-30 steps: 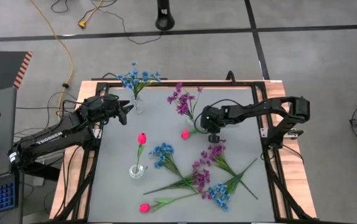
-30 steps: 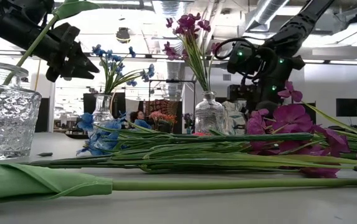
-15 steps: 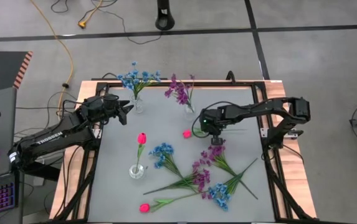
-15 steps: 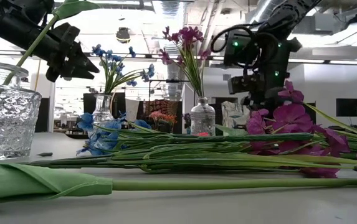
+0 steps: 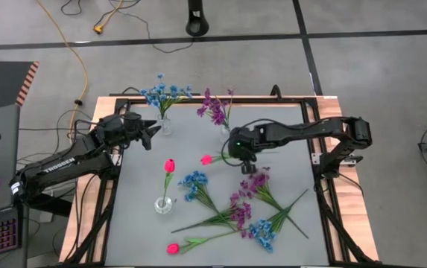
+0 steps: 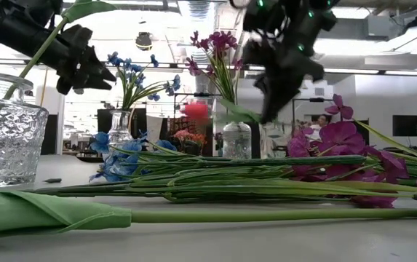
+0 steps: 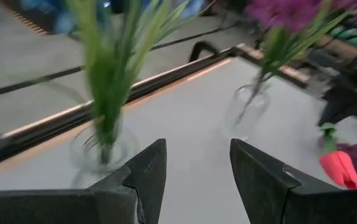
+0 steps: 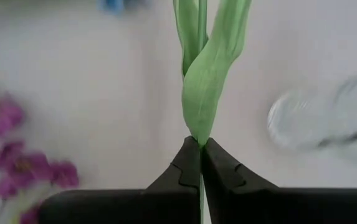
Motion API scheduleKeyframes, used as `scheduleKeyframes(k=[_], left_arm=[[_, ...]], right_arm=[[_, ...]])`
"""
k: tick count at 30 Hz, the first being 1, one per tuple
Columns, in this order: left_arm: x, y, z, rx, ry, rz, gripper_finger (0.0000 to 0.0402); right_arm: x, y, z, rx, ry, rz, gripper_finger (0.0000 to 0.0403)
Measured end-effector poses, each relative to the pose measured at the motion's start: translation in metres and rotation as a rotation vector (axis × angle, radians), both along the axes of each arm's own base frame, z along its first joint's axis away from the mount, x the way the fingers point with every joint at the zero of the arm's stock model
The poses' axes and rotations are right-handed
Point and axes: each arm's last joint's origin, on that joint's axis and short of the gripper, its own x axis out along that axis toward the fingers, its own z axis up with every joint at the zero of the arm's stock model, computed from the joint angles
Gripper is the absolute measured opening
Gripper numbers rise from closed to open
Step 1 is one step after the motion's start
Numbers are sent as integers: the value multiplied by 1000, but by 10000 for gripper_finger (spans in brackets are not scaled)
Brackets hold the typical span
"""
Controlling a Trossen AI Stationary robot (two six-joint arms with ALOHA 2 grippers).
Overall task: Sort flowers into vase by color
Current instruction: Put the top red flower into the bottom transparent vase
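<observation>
The right gripper (image 5: 237, 154) is above the middle of the table (image 5: 288, 149), its fingers (image 8: 187, 168) pinched tight on the green stalk of a pink tulip (image 5: 206, 159) whose bud sticks out sideways from the gripper, toward the left arm; the vase of purple flowers (image 5: 217, 112) stands just behind it, and loose blue and purple stems (image 5: 235, 212) lie on the table on its near side. The left gripper (image 7: 194, 177) waits with its fingers spread and empty, the vase of blue flowers (image 5: 162, 100) just in front of it. A second tulip (image 5: 168, 167) stands in a small glass vase (image 5: 163, 204), well apart from the right gripper.
</observation>
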Motion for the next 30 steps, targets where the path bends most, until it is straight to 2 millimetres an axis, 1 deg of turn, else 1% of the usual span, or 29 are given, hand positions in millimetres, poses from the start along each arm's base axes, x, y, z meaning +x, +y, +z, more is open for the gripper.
scheduleKeyframes(k=[6,10,14,20,24,28,30], left_arm=[[4,-1,13,94,-106,-122,164],[5,-2,21,141,-175,-164,164],[6,-4,24,160,-208,-224,164],[7,-7,26,156,-230,-337,164],[8,-8,29,140,-269,-394,164],[13,-9,29,115,-286,-418,164],[18,-10,30,134,-297,-442,164]], right_arm=[[19,-1,29,-16,-206,-5,30],[31,-3,41,-31,-367,-7,31],[39,-3,53,-29,-523,-22,32],[47,-4,68,16,-702,-76,32],[51,-5,78,11,-815,-74,32],[52,-5,85,7,-886,-72,33],[53,-5,87,5,-909,-70,33]])
